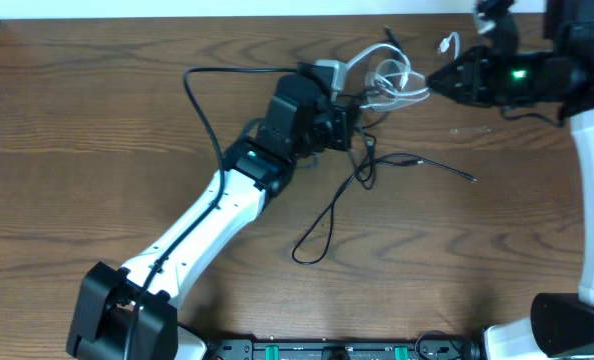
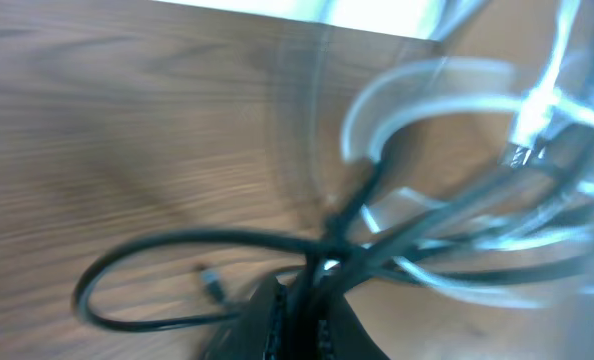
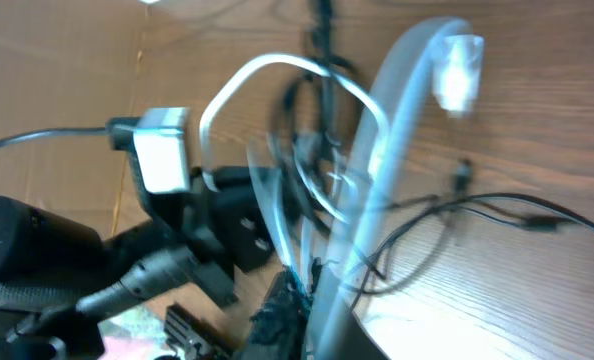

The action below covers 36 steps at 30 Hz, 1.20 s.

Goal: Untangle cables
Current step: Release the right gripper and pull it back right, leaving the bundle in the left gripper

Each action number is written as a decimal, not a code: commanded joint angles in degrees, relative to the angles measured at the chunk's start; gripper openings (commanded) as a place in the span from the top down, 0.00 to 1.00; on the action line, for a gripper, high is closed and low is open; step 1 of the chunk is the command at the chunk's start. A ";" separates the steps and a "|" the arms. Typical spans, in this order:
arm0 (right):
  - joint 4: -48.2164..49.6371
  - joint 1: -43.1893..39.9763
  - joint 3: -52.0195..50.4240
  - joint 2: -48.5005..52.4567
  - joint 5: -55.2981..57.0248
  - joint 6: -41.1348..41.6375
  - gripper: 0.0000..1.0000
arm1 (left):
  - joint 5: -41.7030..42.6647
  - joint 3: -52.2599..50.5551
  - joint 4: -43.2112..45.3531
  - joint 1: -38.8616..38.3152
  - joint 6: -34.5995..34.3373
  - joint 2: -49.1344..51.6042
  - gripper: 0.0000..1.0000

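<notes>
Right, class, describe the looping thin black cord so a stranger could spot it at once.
On the brown wooden table, find the knot of tangled cords near the far edge. From it a thin black cord runs toward the near edge and doubles back in a long narrow loop. Unlike the bunched white cords, it lies flat; unlike the straighter black cord beside it, it loops.
</notes>
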 commanded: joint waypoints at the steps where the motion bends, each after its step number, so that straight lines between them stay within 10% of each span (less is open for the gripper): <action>1: -0.59 -5.95 0.76 -1.46 -0.96 -2.10 0.99 | -9.57 -0.15 -2.54 4.94 -1.33 -0.61 0.92; 17: -4.70 -14.71 0.66 -1.46 -0.83 -6.71 0.99 | -3.28 -0.13 -4.39 6.69 -0.92 -2.97 0.92; 28: -3.28 -0.87 0.37 -0.94 -0.31 -7.65 0.55 | 8.94 -0.13 -0.09 6.36 -7.39 -7.19 0.92; 36: -0.61 9.88 0.11 2.05 1.64 -6.12 0.53 | 9.16 -0.13 -0.13 6.08 -14.71 -7.30 0.92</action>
